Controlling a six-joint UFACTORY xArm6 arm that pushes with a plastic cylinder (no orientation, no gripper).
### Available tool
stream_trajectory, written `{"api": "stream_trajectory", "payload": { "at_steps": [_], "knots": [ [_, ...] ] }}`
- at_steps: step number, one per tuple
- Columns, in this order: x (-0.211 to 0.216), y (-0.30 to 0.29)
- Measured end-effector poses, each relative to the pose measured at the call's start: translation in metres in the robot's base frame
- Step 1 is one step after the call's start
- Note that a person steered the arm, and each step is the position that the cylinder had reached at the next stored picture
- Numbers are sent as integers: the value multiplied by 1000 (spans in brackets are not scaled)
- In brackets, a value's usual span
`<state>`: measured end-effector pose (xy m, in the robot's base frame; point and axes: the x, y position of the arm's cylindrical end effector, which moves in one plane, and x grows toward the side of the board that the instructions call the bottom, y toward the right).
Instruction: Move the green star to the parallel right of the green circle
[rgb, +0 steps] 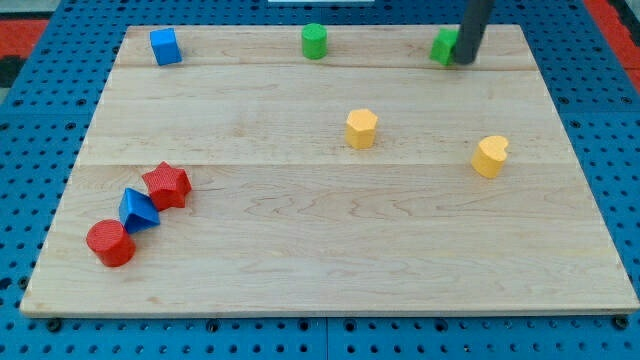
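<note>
Your rod comes down from the view's top right, and my tip (465, 62) rests on the wooden board (330, 250) near its top edge; there are no jaws on this arm, only the bare rod end, so nothing is pinched or held. The green star (444, 47) sits just to the view's left of the rod, touching it or very nearly so; the rod covers the star's right side, so you cannot make out its full outline. The green circle (314, 41) stands well to the view's left of the star, along the same top strip of the board, at about the same height in the view; the star is therefore on the circle's right side. Further left on that strip you see the blue cube (165, 46). In the middle of the board stands a yellow hexagon (361, 129); a yellow heart (490, 156) lies to its right, below the tip. At the lower left, a red star (167, 185), a blue triangle (138, 210) and a red circle (110, 243) lie bunched in a slanting row, touching one another.
</note>
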<state>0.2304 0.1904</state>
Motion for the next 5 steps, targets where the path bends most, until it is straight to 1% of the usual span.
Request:
{"api": "stream_trajectory", "payload": {
  "at_steps": [1,2,3,4,5],
  "knots": [
    [16,13],
    [31,54],
    [-39,84],
    [-39,84],
    [-39,32]
  ]
}}
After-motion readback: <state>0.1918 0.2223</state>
